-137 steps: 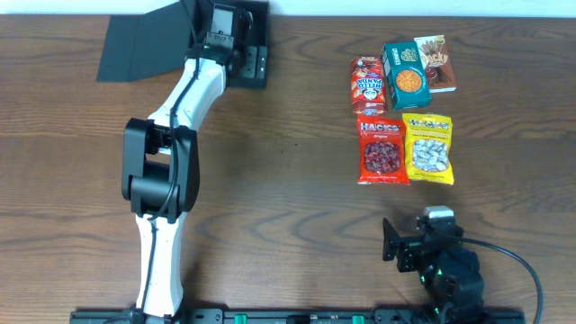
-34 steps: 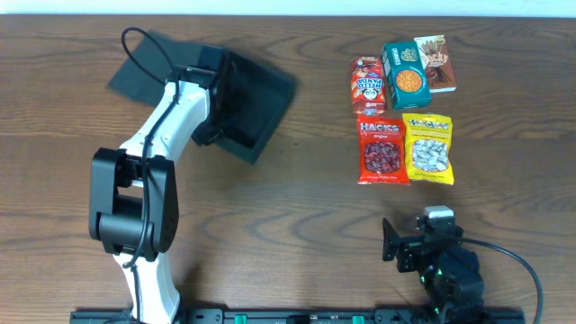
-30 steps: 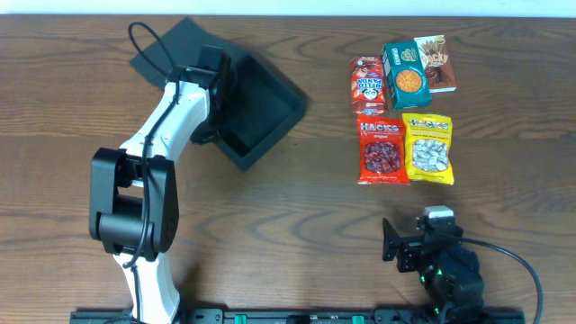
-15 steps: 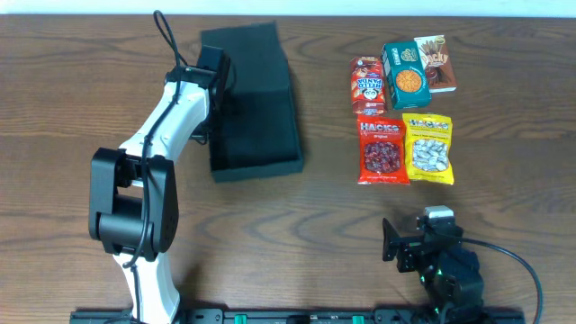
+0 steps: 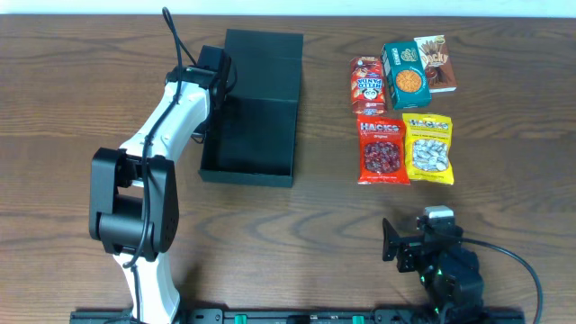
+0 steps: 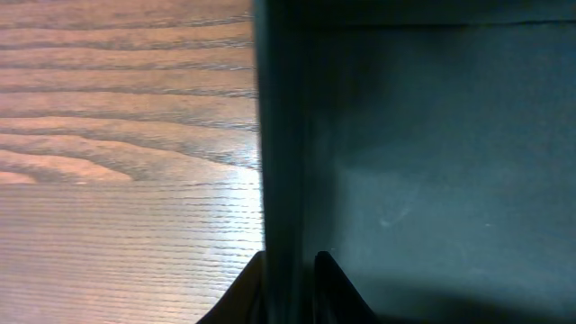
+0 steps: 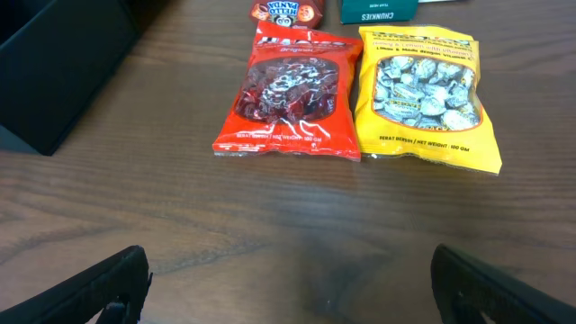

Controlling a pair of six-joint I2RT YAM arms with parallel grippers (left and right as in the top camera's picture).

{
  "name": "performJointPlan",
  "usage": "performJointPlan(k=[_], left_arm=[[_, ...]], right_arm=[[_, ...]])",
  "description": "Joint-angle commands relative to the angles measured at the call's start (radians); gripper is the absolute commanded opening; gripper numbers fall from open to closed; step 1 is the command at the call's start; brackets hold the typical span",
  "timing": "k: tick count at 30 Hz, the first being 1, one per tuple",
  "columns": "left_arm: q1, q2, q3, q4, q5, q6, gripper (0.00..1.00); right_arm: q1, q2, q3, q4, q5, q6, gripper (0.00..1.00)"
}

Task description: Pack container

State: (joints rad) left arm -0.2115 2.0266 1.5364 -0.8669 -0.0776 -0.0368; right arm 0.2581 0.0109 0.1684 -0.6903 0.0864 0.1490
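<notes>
Left wrist view: the left gripper (image 6: 290, 274) narrowly pinches a side wall of the container (image 6: 432, 162); it looks like stiff, light cardboard, probably best gripped there.

The container (image 5: 252, 108) is a plain dark teal-black, the table (image 5: 297, 234) is brown with wood grain, and there are a red bag (image 5: 382, 148), a yellow bag (image 5: 427, 148) and a teal box (image 5: 404, 76) with an orange circle

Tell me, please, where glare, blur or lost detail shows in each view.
Overhead view: evenly lit and sharp, but the container interior reads as flat black. Left wrist view: a glare patch on the table beside the container wall, which looks soft. Right wrist view: the red packet and yellow packet are crisp; faint sheen on foreground wood.
</notes>
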Motion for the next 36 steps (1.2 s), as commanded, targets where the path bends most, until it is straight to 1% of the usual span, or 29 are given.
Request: performJointPlan(k=[1, 4, 8, 15, 19, 24, 29, 36], left_arm=[[-0.001, 0.008, -0.002, -0.003, 0.030, -0.053, 0.16], [-0.001, 0.008, -0.002, -0.003, 0.031, -0.111, 0.07], [-0.001, 0.008, -0.002, -0.007, 0.034, -0.167, 0.06], [-0.002, 0.008, -0.002, -0.007, 0.054, -0.215, 0.06], [-0.011, 0.008, -0.002, 0.000, 0.055, -0.213, 0.06], [-0.021, 0.008, -0.002, 0.030, 0.052, -0.166, 0.06], [-0.021, 0.008, -0.002, 0.043, 0.047, -0.157, 0.06], [-0.021, 0.008, -0.002, 0.027, 0.045, -0.065, 0.06]], right_arm=[[-0.010, -0.005, -0.008, -0.001, 0.006, 0.007, 0.99], [-0.010, -0.005, -0.008, -0.001, 0.006, 0.007, 0.99], [-0.010, -0.005, -0.008, -0.001, 0.006, 0.007, 0.99], [-0.010, -0.005, -0.008, -0.001, 0.006, 0.007, 0.99], [-0.010, -0.005, -0.008, -0.001, 0.006, 0.007, 0.99], [-0.010, -0.005, -0.008, -0.001, 0.006, 0.007, 0.99], [-0.010, -0.005, -0.008, -0.001, 0.006, 0.007, 0.99], [-0.010, -0.005, -0.008, -0.001, 0.006, 0.007, 0.99]])
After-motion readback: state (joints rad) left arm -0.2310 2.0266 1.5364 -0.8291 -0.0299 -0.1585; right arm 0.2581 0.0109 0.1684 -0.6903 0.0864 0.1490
